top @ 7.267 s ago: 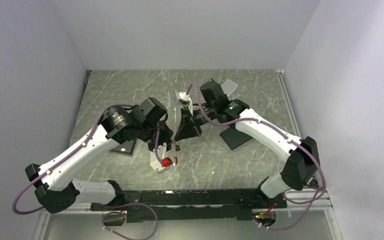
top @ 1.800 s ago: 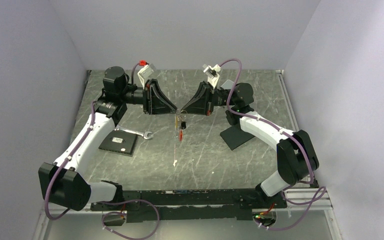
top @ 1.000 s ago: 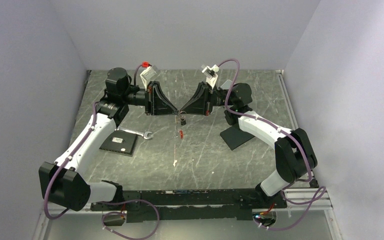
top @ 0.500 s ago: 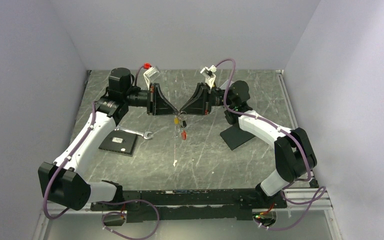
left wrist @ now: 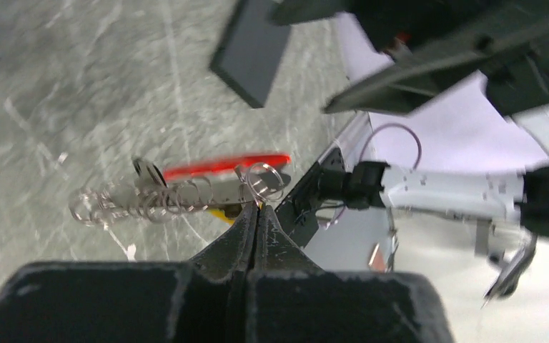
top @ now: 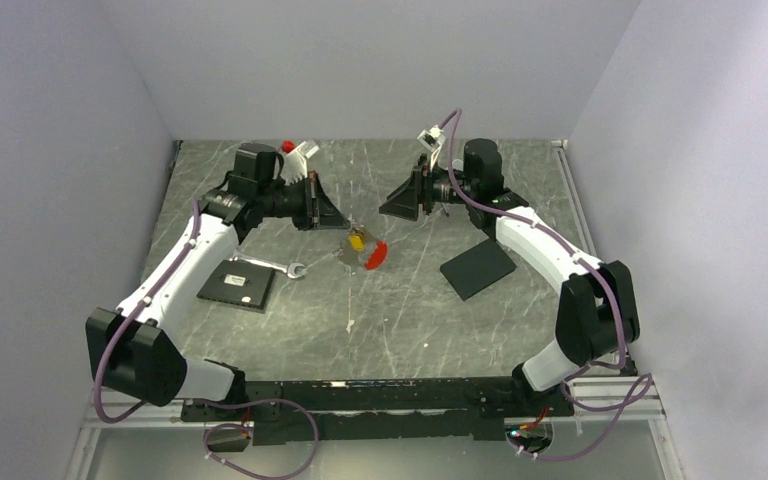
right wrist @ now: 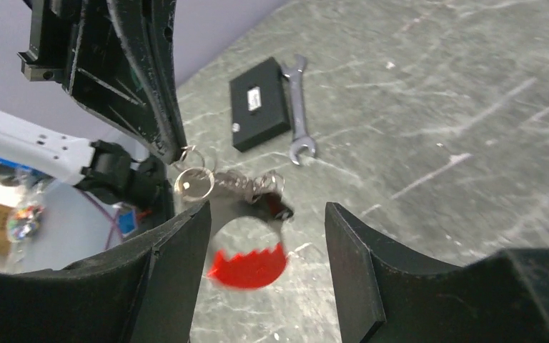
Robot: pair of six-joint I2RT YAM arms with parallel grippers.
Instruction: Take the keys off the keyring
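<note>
Grey marbled desk (top: 260,190), scuffed with pale scratches and enclosed by plain lilac walls, carries a silver wrench (top: 275,265), a black box (top: 235,285) and a flat black pad (top: 477,268).

Step in hand: presentation of the bunch. The left jaws are pinched fully together on the thin wire keyring (left wrist: 266,179), holding it out at centre frame in the overhead view. The keys (top: 358,241) hang from it just beyond the jaw tips. The right jaws stand wide apart and grip nothing. They are near the bunch but not touching it. No key is seen lying loose, so removal is judged not yet achieved.

Next move, as assessed: the right jaws must close on a single key's flat head (right wrist: 193,184) and work it along the coil to the split end. The left grip has to keep the ring from turning meanwhile.

Materials:
- The ring is fine, springy wire.
- The keys are thin, flat, slick metal with red, yellow and black heads.
- The red strip (right wrist: 249,268) is a key's head, blurred into a curve.
- The short chain piece (left wrist: 136,200) is looped silvery wire.

Slippage is likely on such small, smooth parts.
</note>
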